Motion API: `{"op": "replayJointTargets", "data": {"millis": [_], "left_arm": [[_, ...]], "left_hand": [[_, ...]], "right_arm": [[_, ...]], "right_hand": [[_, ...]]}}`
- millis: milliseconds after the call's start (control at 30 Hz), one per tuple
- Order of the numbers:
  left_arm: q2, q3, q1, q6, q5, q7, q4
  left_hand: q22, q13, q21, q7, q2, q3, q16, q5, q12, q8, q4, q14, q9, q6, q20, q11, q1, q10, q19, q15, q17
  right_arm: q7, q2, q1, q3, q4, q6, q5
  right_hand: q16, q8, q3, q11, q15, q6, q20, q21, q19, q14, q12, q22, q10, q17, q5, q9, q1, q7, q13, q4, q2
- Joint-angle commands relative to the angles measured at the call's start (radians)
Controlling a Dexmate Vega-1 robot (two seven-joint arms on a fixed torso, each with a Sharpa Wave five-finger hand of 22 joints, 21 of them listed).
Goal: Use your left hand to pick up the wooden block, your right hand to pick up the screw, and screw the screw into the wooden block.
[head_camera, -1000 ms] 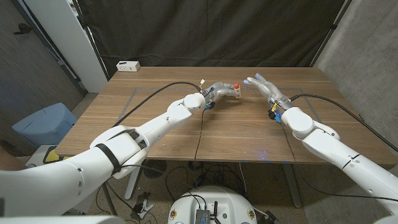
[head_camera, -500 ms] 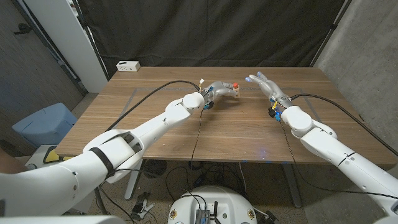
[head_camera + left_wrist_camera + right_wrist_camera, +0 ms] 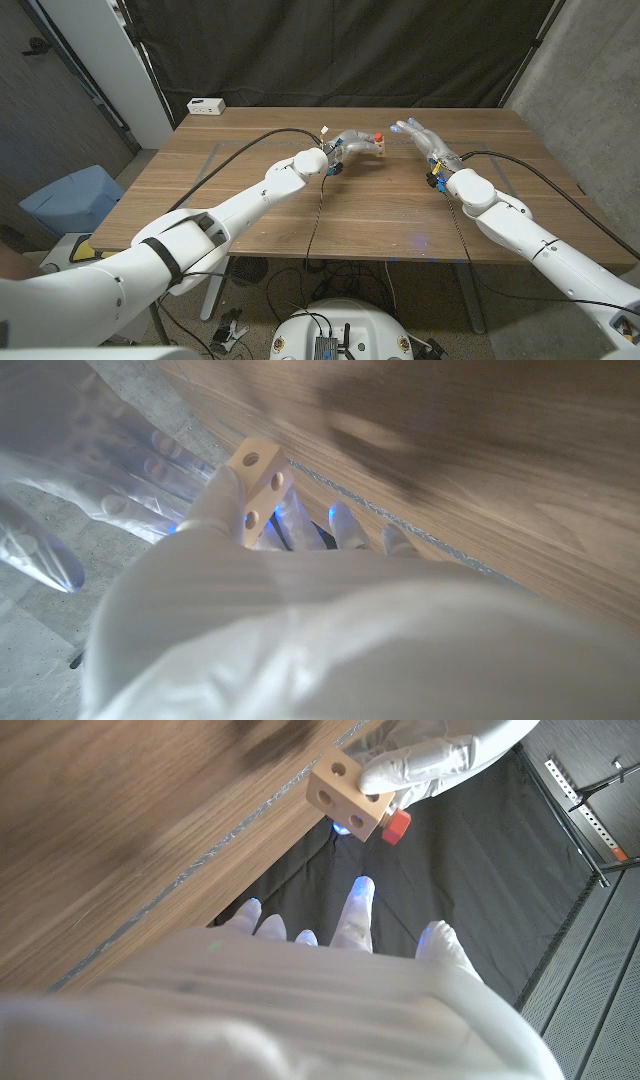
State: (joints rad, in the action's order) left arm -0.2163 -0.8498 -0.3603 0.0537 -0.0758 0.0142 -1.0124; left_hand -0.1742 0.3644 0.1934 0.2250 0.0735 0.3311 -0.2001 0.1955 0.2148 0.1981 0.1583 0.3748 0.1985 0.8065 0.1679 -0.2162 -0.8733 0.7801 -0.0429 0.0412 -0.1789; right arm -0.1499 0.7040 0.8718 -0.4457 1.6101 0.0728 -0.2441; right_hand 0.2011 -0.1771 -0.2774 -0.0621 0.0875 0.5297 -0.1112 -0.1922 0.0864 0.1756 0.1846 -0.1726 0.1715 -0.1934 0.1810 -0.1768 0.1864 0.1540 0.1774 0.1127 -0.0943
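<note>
Left robot hand (image 3: 352, 143) pinches the wooden block (image 3: 381, 147) between thumb and fingers and holds it clear above the worktop (image 3: 285, 210), over the far part of the surface; the right wrist view shows the block (image 3: 346, 798) hanging free of the wood, its drilled faces turned outward. A red-headed screw (image 3: 380, 136) is seated in the block, its head (image 3: 396, 826) standing proud of one face, so the thread appears only partly driven. The block is presumably kept aloft and steady so that the screw head stays reachable from the side where the other hand waits. Right robot hand (image 3: 421, 136) hangs just beside the block on the screw side, apart from it, its fingers (image 3: 357, 910) spread and holding nothing; they point toward the red head. Judged from this arrangement, the insertion is begun and the turning not finished: the next move would call for closing the fingertips on the small head without pushing the block out of its pinch.
</note>
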Motion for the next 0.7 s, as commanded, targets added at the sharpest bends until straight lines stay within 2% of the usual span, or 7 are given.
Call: {"op": "replayJointTargets", "data": {"millis": [33, 533, 700], "left_arm": [[0.018, -0.005, 0.017, 0.021, -0.001, 0.011, 0.041], [0.042, -0.012, 0.040, 0.040, -0.003, 0.026, 0.099], [0.047, -0.013, 0.044, 0.044, -0.004, 0.028, 0.111]], "left_hand": [[-0.004, 0.005, 0.001, -0.017, -0.002, 0.000, -0.001, 0.007, 0.003, 0.009, -0.006, 0.003, 0.002, 0.055, 0.003, 0.001, 0.000, 0.006, 0.007, 0.046, -0.003], [-0.004, 0.005, 0.002, -0.018, -0.002, -0.001, -0.001, 0.007, 0.002, 0.006, -0.007, 0.002, 0.002, 0.051, 0.003, 0.001, 0.002, 0.006, 0.007, 0.044, -0.003], [-0.004, 0.005, 0.002, -0.018, -0.002, -0.001, -0.001, 0.007, 0.003, 0.007, -0.007, 0.003, 0.002, 0.054, 0.003, 0.001, 0.002, 0.007, 0.007, 0.045, -0.003]], "right_arm": [[0.039, -0.028, -0.042, -0.029, -0.059, 0.020, -0.015], [0.076, -0.044, -0.079, -0.057, -0.093, 0.026, -0.019], [0.083, -0.045, -0.084, -0.062, -0.100, 0.030, -0.020]], "right_hand": [[-0.002, 0.002, 0.004, 0.005, 0.004, -0.005, -0.005, 0.003, 0.011, 0.152, -0.004, 0.000, 0.055, -0.004, -0.003, -0.002, -0.010, 0.007, 0.003, -0.001, 0.003], [-0.004, -0.002, 0.012, 0.005, 0.005, -0.007, -0.007, 0.008, 0.032, 0.170, -0.005, -0.001, 0.074, -0.009, -0.005, -0.001, -0.038, 0.016, 0.003, -0.017, 0.000], [0.000, -0.005, 0.027, 0.006, 0.005, -0.002, -0.008, 0.005, 0.035, 0.173, -0.002, -0.002, 0.076, -0.013, 0.001, -0.002, -0.078, 0.015, 0.004, -0.041, 0.001]]}}
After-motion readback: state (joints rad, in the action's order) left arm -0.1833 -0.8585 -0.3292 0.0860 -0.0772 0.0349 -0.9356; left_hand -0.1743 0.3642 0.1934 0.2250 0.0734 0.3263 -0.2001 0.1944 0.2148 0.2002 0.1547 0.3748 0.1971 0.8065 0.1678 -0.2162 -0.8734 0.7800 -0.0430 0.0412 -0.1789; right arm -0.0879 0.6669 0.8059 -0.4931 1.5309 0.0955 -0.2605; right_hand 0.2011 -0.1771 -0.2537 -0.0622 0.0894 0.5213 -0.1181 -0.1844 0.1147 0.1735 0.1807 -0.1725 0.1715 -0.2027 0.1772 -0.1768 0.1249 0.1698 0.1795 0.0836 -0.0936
